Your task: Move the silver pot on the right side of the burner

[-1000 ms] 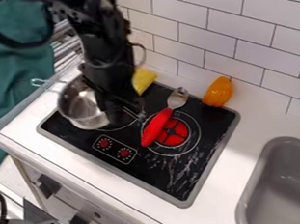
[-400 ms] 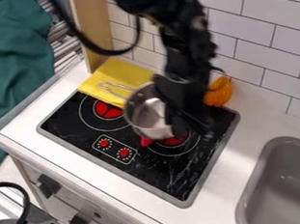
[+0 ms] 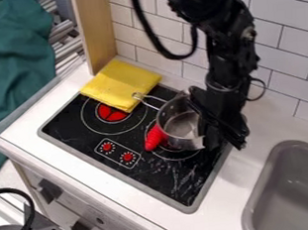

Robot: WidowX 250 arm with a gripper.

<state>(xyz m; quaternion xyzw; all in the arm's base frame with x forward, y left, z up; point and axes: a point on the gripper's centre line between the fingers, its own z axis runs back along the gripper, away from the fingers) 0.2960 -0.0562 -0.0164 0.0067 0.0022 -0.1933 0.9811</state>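
Silver pot over the cooktop's right burner

The tool looks closed on the silver pot at the wall away from its handle; the exact gap I cannot tell. The pot is over the right part of the cooktop, overlapping a red-ended utensil. Placing seems in hand: next, line up, lower gently, release. The cooktop's right edge is near, the tiled wall behind it; its front offers more room.

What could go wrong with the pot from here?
The pot overlaps the red thing on the stove, so it could settle crooked or slide. Its handle ends by the yellow cloth and might snag it. The gripper is right at the rim; a sideways nudge may tip the pot.
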